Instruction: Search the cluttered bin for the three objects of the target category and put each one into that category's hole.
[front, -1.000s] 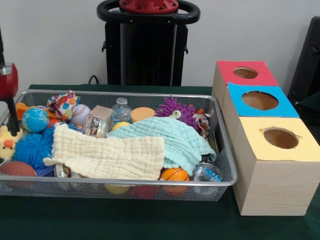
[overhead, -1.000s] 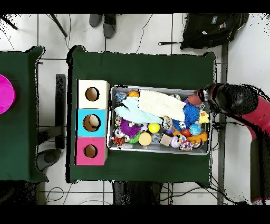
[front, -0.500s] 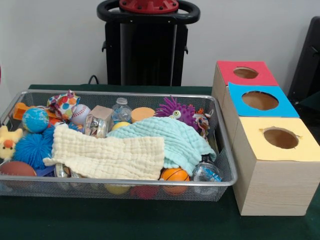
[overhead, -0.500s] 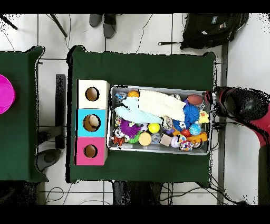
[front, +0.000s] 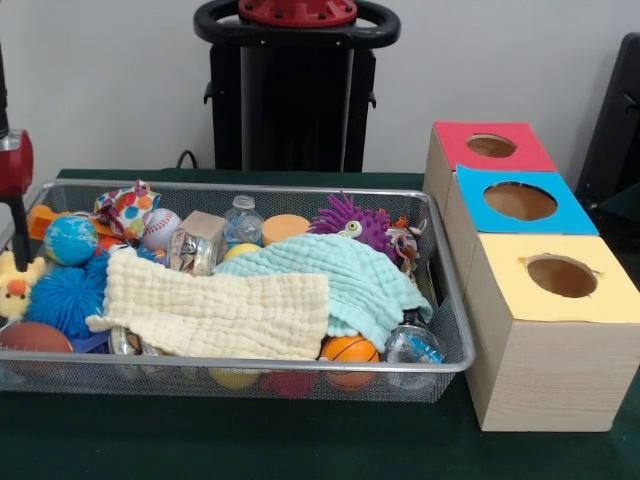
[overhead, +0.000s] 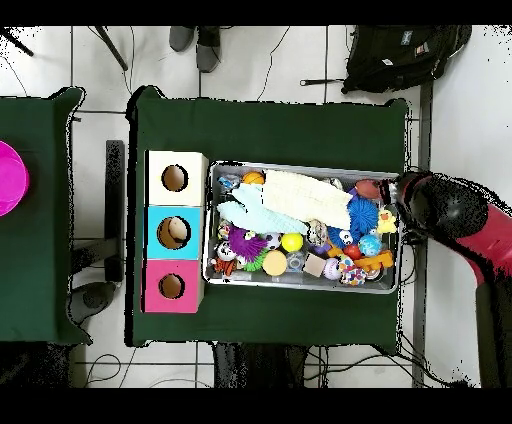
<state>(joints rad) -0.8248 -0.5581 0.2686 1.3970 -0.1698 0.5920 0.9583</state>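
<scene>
A wire mesh bin (front: 440, 290) (overhead: 300, 286) holds a jumble of toys under a cream cloth (front: 215, 310) (overhead: 305, 192) and a mint cloth (front: 350, 275) (overhead: 255, 215). Showing around them are a globe ball (front: 70, 240), a blue spiky ball (front: 62, 297), a baseball (front: 160, 228), a small basketball (front: 350, 350), a purple spiky toy (front: 350, 220) and a yellow chick (front: 14, 285). Three boxes stand beside the bin with holes in red (front: 491, 146), blue (front: 520, 201) and yellow (front: 561, 276) tops. My gripper (front: 16, 235) (overhead: 403, 196) hangs at the bin's end by the chick, holding nothing I can see.
A wooden block (front: 205, 226), an orange disc (front: 285, 227) and clear bottles (front: 242, 220) lie along the bin's far side. A brown ball (front: 32, 338) sits in the near left corner. A second green table with a pink dish (overhead: 8, 178) stands apart.
The arm drew back from the bin's end and left the front view half a second ago. Now it is back at that end. The bin's contents have not moved.
</scene>
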